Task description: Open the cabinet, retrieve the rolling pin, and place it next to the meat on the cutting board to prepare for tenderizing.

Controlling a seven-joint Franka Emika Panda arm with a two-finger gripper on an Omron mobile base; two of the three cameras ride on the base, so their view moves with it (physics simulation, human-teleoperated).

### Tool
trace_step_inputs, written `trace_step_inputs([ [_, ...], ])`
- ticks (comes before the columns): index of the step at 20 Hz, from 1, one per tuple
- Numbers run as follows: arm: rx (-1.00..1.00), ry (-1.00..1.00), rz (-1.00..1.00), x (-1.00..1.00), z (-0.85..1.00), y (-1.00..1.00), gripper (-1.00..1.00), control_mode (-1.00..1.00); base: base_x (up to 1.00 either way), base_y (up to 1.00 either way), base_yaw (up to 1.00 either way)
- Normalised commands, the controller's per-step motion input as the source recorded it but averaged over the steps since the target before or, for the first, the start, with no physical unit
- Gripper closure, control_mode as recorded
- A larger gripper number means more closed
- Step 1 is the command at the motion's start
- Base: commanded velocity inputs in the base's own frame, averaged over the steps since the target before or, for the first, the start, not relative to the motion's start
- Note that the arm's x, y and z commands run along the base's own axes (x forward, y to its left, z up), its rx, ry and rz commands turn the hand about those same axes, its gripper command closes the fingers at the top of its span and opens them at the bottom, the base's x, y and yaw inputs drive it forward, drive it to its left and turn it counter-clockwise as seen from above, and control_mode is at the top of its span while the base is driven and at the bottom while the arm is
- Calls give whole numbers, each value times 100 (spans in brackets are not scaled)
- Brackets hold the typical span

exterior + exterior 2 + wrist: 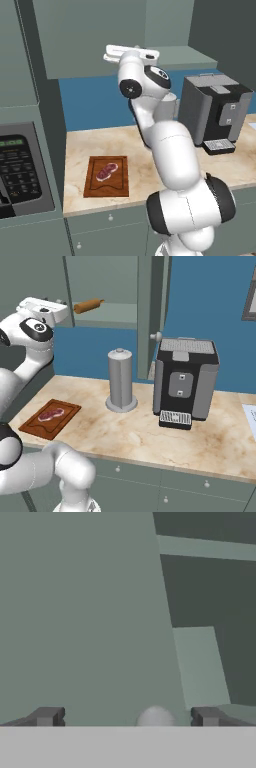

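Observation:
The cabinet (30, 276) hangs above the counter. Its right door (150, 306) stands swung open, and its knob (156, 336) faces out. The rolling pin (89, 305) lies on the shelf inside. My gripper (127, 717) is open at the left door (80, 612). That door's round knob (156, 717) sits between my fingertips, nearer the right one (207, 716). The white hand (125, 52) is raised to the cabinet's lower edge. On the counter the cutting board (95, 187) carries the meat (107, 171), well below and left of the hand.
A grey coffee machine (186, 381) stands on the marble counter (150, 436). A paper towel holder (120, 378) is to its left. A tall unit with a black oven panel (20, 170) borders the counter's left end. Drawers (110, 220) run under the counter.

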Motion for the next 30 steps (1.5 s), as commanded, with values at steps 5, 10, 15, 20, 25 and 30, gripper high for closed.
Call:
trace_step_inputs([
  [5, 0, -7, 3, 12, -1, 0, -100, -100, 0, 0, 0],
  [10, 0, -2, 3, 5, -10, 0, 100, -100, 0, 0, 0],
  [15, 0, -2, 4, 11, -13, 0, 100, -100, 0, 0, 0],
  [20, 0, 0, 5, 16, -21, 0, 100, -100, 0, 0, 0],
  [25, 0, 9, 5, 1, -19, 10, 100, -100, 0, 0, 0],
  [30, 0, 4, 5, -17, -16, 40, 100, -100, 0, 0, 0],
])
